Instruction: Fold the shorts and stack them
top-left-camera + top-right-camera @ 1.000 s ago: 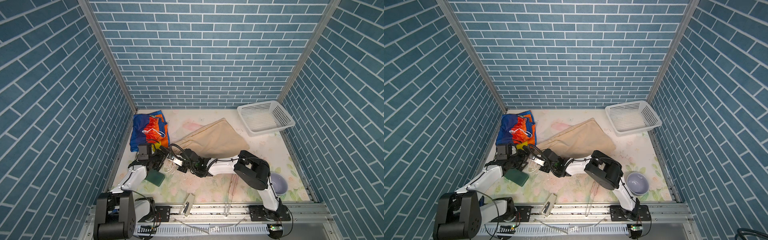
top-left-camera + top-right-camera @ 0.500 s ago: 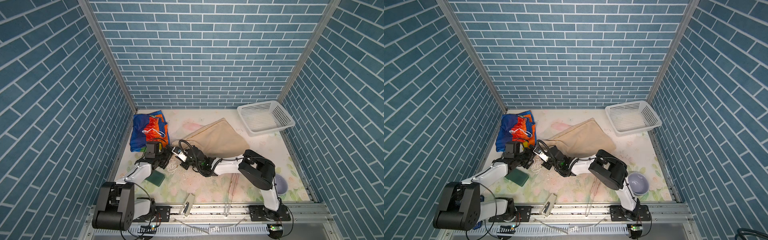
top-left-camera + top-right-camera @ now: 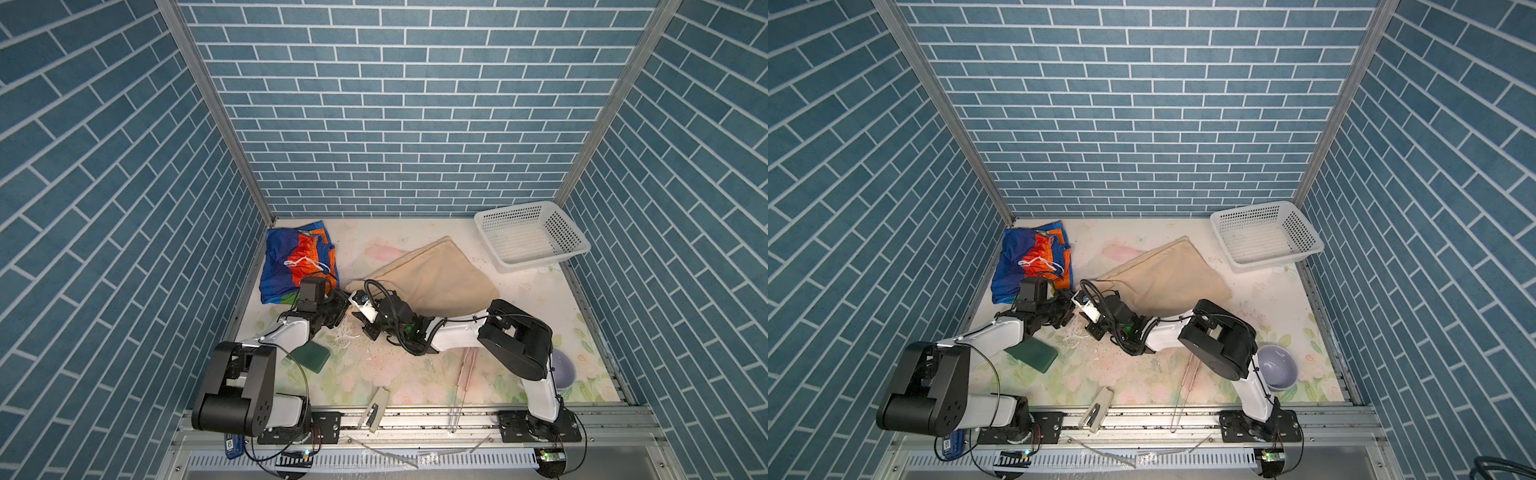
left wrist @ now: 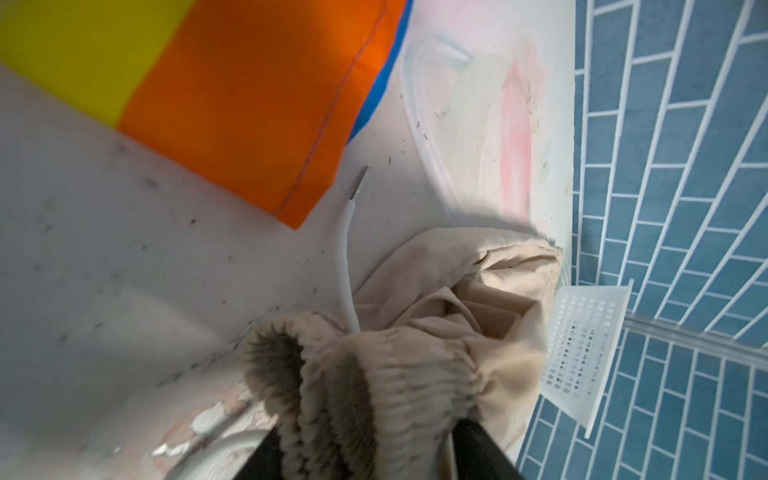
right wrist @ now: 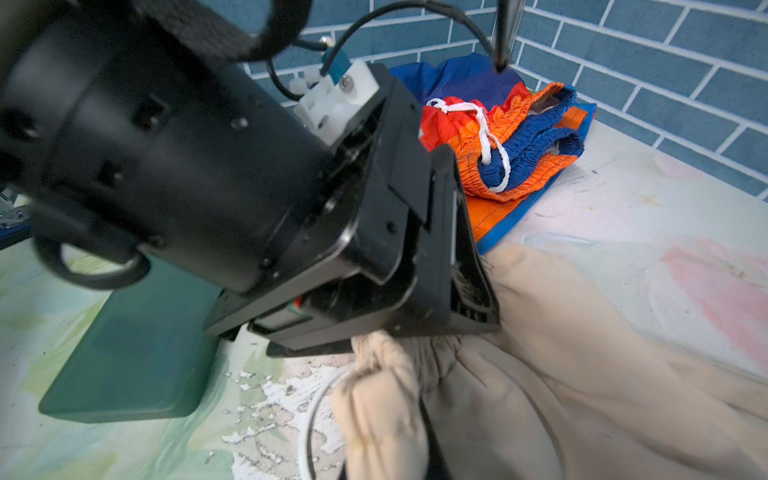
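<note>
The beige shorts [image 3: 432, 278] [image 3: 1167, 274] lie mid-table, with their gathered waistband bunched at the near-left corner. My left gripper [image 3: 343, 309] [image 3: 1073, 311] [image 4: 357, 449] is half open and closing on that waistband [image 4: 386, 374], and a white drawstring [image 4: 345, 249] trails out beside it. My right gripper [image 3: 358, 322] [image 3: 1088, 323] [image 5: 395, 465] is shut on the same waistband right next to it, its fingers mostly hidden by cloth. The left gripper's fingers [image 5: 473, 286] straddle the fabric. The rainbow-striped shorts [image 3: 291, 257] [image 3: 1025, 257] [image 5: 519, 137] lie folded flat in the back left corner.
A white mesh basket [image 3: 532, 237] stands at the back right. A green pad [image 3: 311, 355] lies under the left arm. A purple bowl [image 3: 561, 365] sits behind the right arm's base. A stapler [image 3: 376, 407] and thin sticks [image 3: 465, 365] lie near the front rail.
My left gripper has moved right and back to the beige waistband and is closing from wide open onto it. The right gripper stayed shut and carried the waistband slightly back.
</note>
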